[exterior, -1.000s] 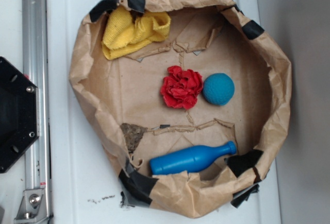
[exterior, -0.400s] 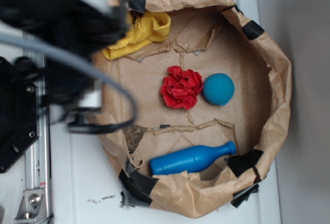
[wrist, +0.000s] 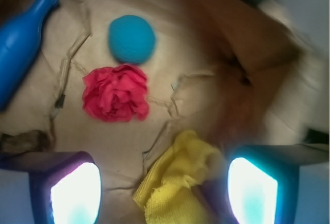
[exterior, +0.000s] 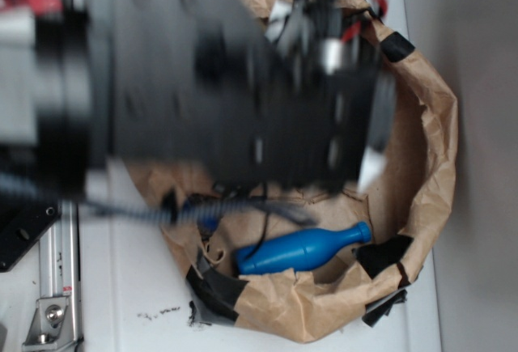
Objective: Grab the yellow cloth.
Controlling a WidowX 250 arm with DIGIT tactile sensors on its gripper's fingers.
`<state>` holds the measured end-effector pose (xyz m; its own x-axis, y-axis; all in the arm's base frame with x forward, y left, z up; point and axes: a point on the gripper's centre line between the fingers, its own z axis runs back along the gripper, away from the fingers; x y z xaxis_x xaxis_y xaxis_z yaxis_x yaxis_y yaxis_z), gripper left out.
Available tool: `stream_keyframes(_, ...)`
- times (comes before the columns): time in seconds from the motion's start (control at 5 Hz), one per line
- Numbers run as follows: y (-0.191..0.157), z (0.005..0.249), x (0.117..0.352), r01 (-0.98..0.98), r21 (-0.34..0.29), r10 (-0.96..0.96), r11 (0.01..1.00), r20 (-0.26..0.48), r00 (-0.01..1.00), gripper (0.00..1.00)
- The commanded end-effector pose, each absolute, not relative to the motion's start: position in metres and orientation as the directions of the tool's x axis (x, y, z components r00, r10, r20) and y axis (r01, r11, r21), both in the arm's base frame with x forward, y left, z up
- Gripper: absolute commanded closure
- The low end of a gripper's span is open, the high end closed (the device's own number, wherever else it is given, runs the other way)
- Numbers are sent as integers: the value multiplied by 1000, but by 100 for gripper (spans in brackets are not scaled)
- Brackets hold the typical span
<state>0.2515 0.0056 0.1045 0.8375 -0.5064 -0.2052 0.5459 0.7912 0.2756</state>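
My claw (wrist: 164, 188): open, with 2 fingers (wrist: 75, 190) wide apart at the bottom of the wrist view; it holds nothing.
Yellow cloth (wrist: 175, 183): it lies crumpled on the brown paper between my 2 fingers, nearer to the right-hand one in the picture; I cannot tell if a finger touches it.
Red fabric piece (wrist: 116, 92): a ruffled bunch beyond the yellow cloth, apart from it, on the paper floor.
Teal ball (wrist: 131, 38): just beyond the red fabric piece, very near it.
Blue bottle (wrist: 20, 46): it lies on its side at the upper left of the wrist view, apart from the ball and the red piece.
Paper wall (wrist: 242, 44): crumpled brown paper that rises at the right, blurred.
My arm (exterior: 218, 85): in the exterior view it is a big dark blur over most of the paper nest (exterior: 429, 133); there only the blue bottle shows, near the lower rim.
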Motion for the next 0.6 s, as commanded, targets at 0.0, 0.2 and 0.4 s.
stream_keyframes(0.0,18,70,230,660,221,-585,718,-323,744,0)
stream_keyframes(0.2,55,63,235,607,157,-539,779,-326,776,0)
stream_keyframes(0.4,74,53,238,602,177,-521,779,-350,778,0)
